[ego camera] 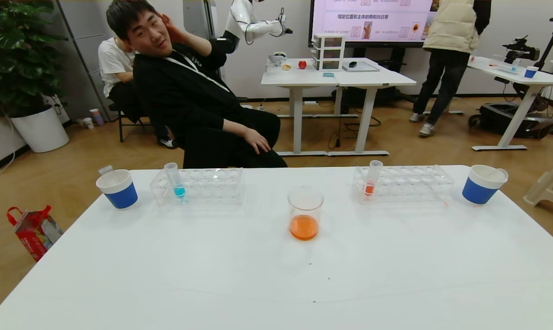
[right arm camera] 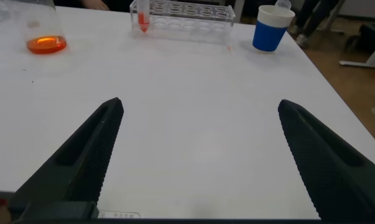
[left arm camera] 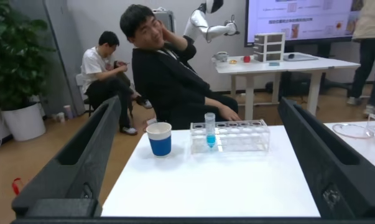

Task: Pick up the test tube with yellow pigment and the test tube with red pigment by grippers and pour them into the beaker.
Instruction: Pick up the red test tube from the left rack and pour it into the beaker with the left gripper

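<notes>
The beaker [ego camera: 305, 213] stands at the table's middle with orange liquid in its bottom; it also shows in the right wrist view [right arm camera: 44, 37]. A tube with orange-red liquid [ego camera: 372, 178] stands in the right rack [ego camera: 409, 183], also in the right wrist view [right arm camera: 142, 17]. No tube with yellow liquid shows. My left gripper [left arm camera: 199, 102] is open and empty, back from the table, facing the left rack. My right gripper [right arm camera: 199, 104] is open and empty above the table's near right part. Neither gripper shows in the head view.
The left rack [ego camera: 203, 185] holds a blue-liquid tube [ego camera: 175, 181]. A blue-and-white cup [ego camera: 117, 189] with a clear tube end sticking out stands at far left; another cup [ego camera: 482, 184] stands at far right. A person sits just behind the table.
</notes>
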Controlling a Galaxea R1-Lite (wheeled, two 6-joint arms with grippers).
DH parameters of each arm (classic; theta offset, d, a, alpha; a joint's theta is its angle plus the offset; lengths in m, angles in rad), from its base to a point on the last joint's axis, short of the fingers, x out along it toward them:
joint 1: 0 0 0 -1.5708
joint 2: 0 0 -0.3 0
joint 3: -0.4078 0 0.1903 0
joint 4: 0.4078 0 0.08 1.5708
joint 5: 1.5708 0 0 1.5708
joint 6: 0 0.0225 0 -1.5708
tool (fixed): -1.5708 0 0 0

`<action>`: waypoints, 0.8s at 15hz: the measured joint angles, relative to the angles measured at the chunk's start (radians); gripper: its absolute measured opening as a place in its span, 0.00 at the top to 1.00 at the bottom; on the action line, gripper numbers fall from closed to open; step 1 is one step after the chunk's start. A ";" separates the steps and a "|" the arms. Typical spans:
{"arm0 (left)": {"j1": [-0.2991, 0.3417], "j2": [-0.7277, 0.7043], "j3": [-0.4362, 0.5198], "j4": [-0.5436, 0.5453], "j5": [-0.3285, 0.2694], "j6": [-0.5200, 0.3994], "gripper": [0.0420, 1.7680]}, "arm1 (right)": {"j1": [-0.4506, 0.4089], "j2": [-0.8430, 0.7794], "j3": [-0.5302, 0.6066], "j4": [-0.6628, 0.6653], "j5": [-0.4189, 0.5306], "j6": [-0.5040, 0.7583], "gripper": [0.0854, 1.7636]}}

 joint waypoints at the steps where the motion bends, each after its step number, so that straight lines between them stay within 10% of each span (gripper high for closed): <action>1: 0.002 -0.030 0.054 0.000 -0.011 -0.004 0.01 | 0.000 0.000 0.000 0.000 0.000 0.000 0.02; 5: 0.003 -0.075 0.296 0.058 -0.049 -0.007 0.01 | 0.000 0.000 0.000 0.000 0.000 0.000 0.02; 12: 0.004 -0.081 0.354 0.096 -0.064 -0.042 0.01 | 0.000 0.000 0.000 0.000 -0.001 0.000 0.02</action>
